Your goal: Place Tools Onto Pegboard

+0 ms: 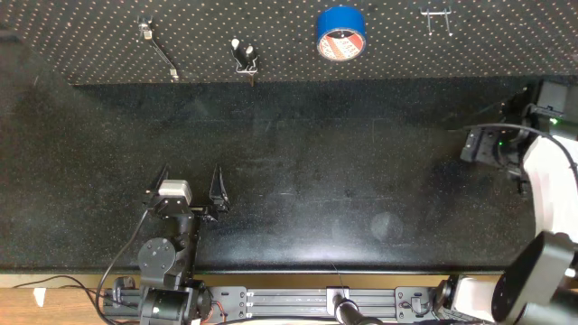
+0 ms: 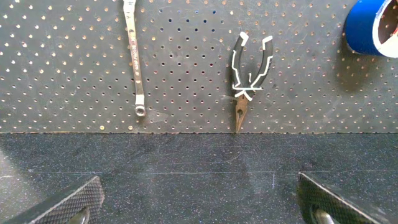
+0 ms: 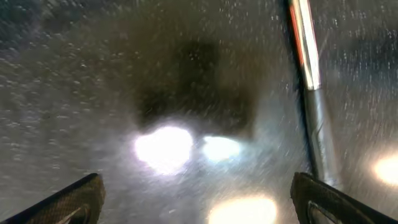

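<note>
Tools hang on the pegboard (image 1: 90, 36) already: a wrench (image 1: 159, 50), pliers (image 1: 242, 57) and a roll of tape (image 1: 340, 33), with a bare hook (image 1: 437, 18) off toward my right side. My left claw (image 1: 190, 183) is released and holds nothing; it sits low over the bench (image 1: 343, 162), facing the board, with the wrench and pliers straight ahead and well apart from it. That side looks done, I judge, so the step in hand belongs to my right arm. My right claw (image 3: 196, 186) is also spread wide and empty, close above the bench at its right end. A metal shaft (image 3: 314, 106) with a streak of red higher up runs away from just beside one finger. Which tool it is I cannot tell, though I take it for the last one left to hang. It lies off to one side of the gap, not between the fingers, so I read this as the approach to a pick, with no grasp made yet. The next move calls for shifting sideways until the shaft is centred between my fingers, squaring up across it, and coming down onto the bench before clenching — a thin round shaft will likely roll or slip if caught off-centre. After that, it calls for a lift and a carry to the bare hook.
</note>
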Controlling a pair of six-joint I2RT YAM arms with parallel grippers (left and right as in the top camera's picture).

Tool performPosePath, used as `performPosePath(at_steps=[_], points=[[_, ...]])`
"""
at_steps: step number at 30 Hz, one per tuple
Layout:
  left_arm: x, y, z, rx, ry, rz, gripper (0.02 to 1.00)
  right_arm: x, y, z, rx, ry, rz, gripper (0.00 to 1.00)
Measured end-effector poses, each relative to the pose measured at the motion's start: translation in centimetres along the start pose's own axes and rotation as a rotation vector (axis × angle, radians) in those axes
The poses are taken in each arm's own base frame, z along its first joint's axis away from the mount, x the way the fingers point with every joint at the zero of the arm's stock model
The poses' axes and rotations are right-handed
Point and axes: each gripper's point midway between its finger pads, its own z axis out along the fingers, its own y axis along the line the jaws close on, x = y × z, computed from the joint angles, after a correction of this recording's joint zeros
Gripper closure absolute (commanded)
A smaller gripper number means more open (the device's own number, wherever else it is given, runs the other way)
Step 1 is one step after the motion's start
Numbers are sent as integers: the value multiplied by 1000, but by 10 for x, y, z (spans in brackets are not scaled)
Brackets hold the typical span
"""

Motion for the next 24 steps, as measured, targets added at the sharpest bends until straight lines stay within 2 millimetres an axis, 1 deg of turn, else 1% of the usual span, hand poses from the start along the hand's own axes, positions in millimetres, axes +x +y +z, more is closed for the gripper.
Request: performPosePath(at_steps=[2, 5, 7, 10, 14, 17, 20, 24], points=[[0, 0, 0, 0, 0, 0, 23, -3, -17, 8, 3, 4, -109, 25], [0, 0, 0, 0, 0, 0, 23, -8, -53, 10, 31, -26, -115, 27], [0, 0, 0, 0, 0, 0, 23, -3, -68, 13, 41, -11, -150, 23], [0, 0, 0, 0, 0, 0, 23, 2, -72, 23, 32, 25, -262, 25], [0, 0, 0, 0, 0, 0, 20, 0, -73, 29, 29, 29, -372, 25], [0, 0, 0, 0, 0, 0, 23, -2, -74, 33, 30, 27, -398, 25], [0, 0, 0, 0, 0, 0, 23, 1, -73, 40, 20, 48, -407, 25], [0, 0, 0, 0, 0, 0, 23, 1, -73, 42, 19, 50, -407, 27]])
